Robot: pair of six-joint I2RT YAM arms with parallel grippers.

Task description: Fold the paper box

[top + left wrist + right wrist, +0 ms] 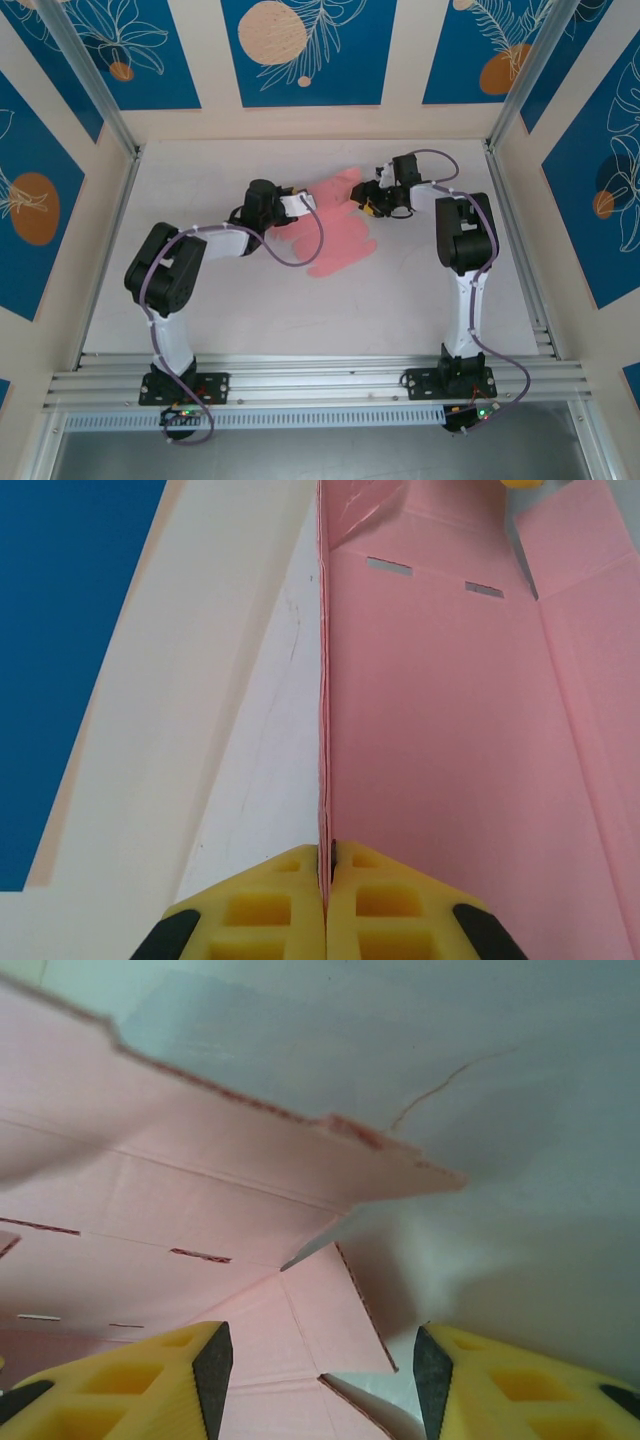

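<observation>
The paper box (335,235) is a pink card sheet with creases and tabs, lying partly unfolded in the middle of the white table. My left gripper (302,206) is at the sheet's left side, and in its wrist view the yellow fingers (300,900) are shut on the edge of an upright pink panel (450,730). My right gripper (372,201) is at the sheet's upper right. It stands open (322,1380) above a small pink flap (335,1310), with nothing pinched between its pads. A raised panel (200,1160) with slots stands behind that flap.
The white table (220,300) is walled on three sides by cream panels with blue prints (310,50). Aluminium rails (320,385) run along the near edge by the arm bases. Bare tabletop lies in front of the sheet.
</observation>
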